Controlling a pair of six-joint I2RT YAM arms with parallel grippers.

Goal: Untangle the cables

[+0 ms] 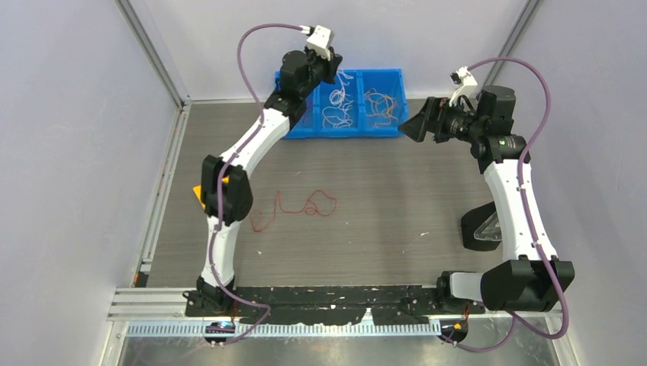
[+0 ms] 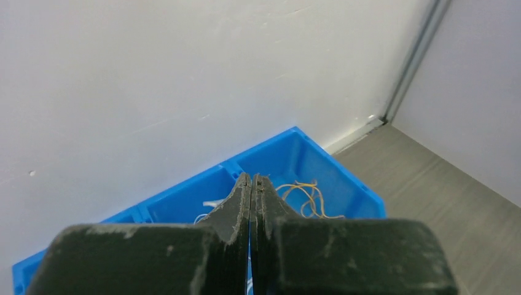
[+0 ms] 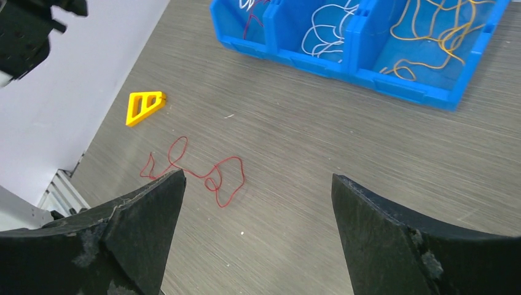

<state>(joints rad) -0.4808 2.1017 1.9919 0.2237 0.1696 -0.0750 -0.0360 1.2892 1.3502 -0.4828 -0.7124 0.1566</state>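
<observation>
A single red wire (image 1: 284, 207) lies loose in curls on the table left of centre; it also shows in the right wrist view (image 3: 195, 174). A blue three-compartment bin (image 1: 343, 131) at the back holds red wires (image 3: 252, 18), white wires (image 1: 338, 103) and yellow-orange wires (image 1: 379, 107). My left gripper (image 1: 333, 65) hovers above the bin's middle compartment, shut. My right gripper (image 1: 408, 122) hangs beside the bin's right end, open wide and empty (image 3: 258, 178), well above the table.
A yellow triangular piece (image 1: 198, 194) lies at the left by the left arm, also in the right wrist view (image 3: 144, 106). A black triangular object (image 1: 482, 229) sits by the right arm. Walls and an aluminium frame enclose the table.
</observation>
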